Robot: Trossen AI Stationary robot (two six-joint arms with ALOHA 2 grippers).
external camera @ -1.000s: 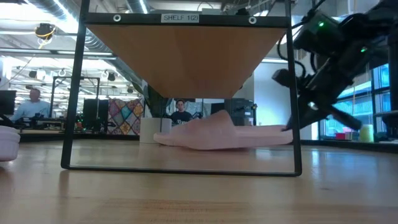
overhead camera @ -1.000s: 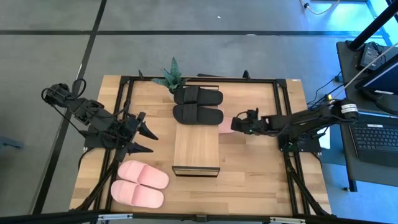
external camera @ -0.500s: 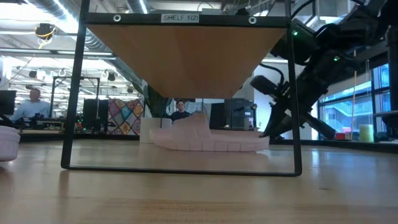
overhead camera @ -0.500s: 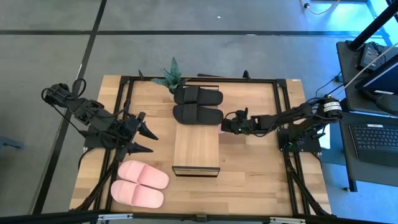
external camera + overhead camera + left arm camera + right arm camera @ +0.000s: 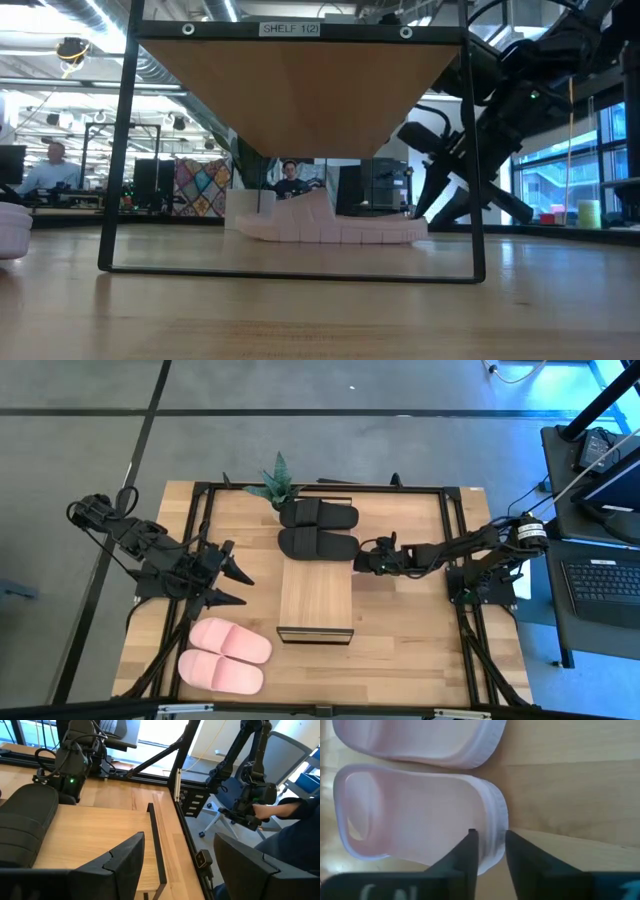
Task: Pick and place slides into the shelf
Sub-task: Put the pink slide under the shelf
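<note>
The shelf (image 5: 316, 595) stands mid-table; the low view shows its plank top (image 5: 300, 70) from below. My right gripper (image 5: 362, 560) reaches down under it from the table's right and is letting go of a pale pink slide (image 5: 420, 815). That slide lies flat on the table under the shelf (image 5: 330, 225). Its mate (image 5: 420, 740) lies beside it. A black pair (image 5: 318, 528) lies on top of the shelf. Another pink pair (image 5: 225, 655) lies at the front left. My left gripper (image 5: 246, 589) is open and empty, left of the shelf. My right gripper is letting go of the slide's raised heel rim (image 5: 495, 815) between its two fingers, one finger on the footbed side and one outside the rim. The fingers come steeply down from the table's right, along the slide. The slide's sole (image 5: 330, 238) rests flat on the table.
A small potted plant (image 5: 275, 485) stands at the far edge behind the black slides. Dark frame rails (image 5: 455, 560) run along the table's sides. The shelf's thin dark posts (image 5: 475, 150) stand close to my right gripper. People sit in the room beyond the table.
My right gripper has gone toward the table's left, in under the shelf, and down, and is now letting go. The pink slide has moved with it from beside the shelf's right edge to beneath the plank. Its raised heel end has come down, and it now lies flat.
</note>
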